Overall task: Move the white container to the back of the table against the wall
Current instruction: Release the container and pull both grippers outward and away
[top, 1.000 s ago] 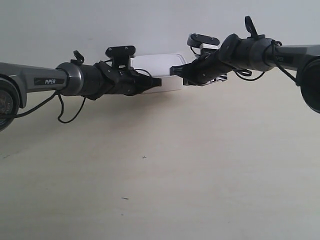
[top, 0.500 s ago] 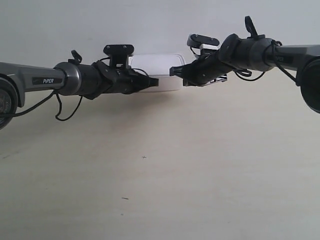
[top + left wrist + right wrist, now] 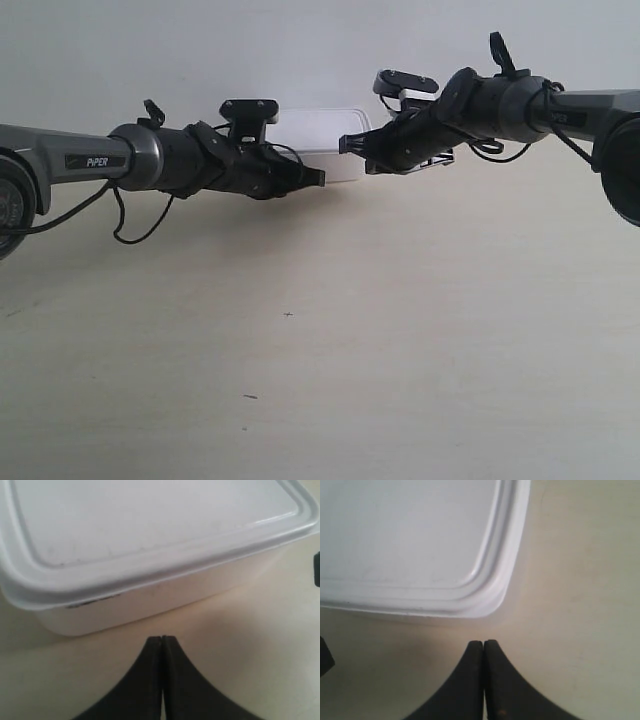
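Observation:
The white container stands at the far side of the table, next to the wall, its middle partly hidden by both arms. My left gripper is shut and empty, its tips a short way off the box's side wall. It belongs to the arm at the exterior view's left. My right gripper is shut and empty too, just off a rounded corner of the lid. In the exterior view it hangs by the box's right side.
The pale table stretches wide toward the camera, with a few tiny dark specks. Loose black cables hang under the arm at the exterior view's left.
The arm at the exterior view's left has shifted right and dipped lower in front of the box. The other arm has barely moved. The box stays in place.

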`<action>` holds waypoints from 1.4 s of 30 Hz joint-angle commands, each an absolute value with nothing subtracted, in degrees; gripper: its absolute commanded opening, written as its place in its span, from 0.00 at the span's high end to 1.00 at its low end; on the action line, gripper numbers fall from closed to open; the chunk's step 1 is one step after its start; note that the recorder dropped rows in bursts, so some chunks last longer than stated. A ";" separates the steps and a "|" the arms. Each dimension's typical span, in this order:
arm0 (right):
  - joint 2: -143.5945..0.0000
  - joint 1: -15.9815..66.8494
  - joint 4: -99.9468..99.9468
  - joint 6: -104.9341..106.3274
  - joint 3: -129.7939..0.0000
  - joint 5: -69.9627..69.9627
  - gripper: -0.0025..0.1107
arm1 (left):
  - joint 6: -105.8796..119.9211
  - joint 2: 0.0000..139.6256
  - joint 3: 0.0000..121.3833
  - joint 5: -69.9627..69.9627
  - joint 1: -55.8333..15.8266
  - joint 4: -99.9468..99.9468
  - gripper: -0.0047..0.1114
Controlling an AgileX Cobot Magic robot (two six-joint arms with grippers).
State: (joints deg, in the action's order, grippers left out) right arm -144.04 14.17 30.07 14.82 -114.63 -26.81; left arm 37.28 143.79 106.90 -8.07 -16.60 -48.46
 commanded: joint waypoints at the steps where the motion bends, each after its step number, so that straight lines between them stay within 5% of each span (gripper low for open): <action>1: -143.27 13.88 29.53 14.96 -115.20 -28.69 0.98 | 37.49 141.07 105.25 -8.25 -16.61 -47.71 0.96; 23: -131.40 14.02 26.59 16.50 -112.61 -43.20 0.98 | 31.88 108.05 60.33 15.54 -16.58 -44.06 0.96; 42: -83.78 14.02 45.63 34.85 -56.87 -22.41 0.98 | 30.82 70.53 36.77 14.20 -16.58 -43.83 0.96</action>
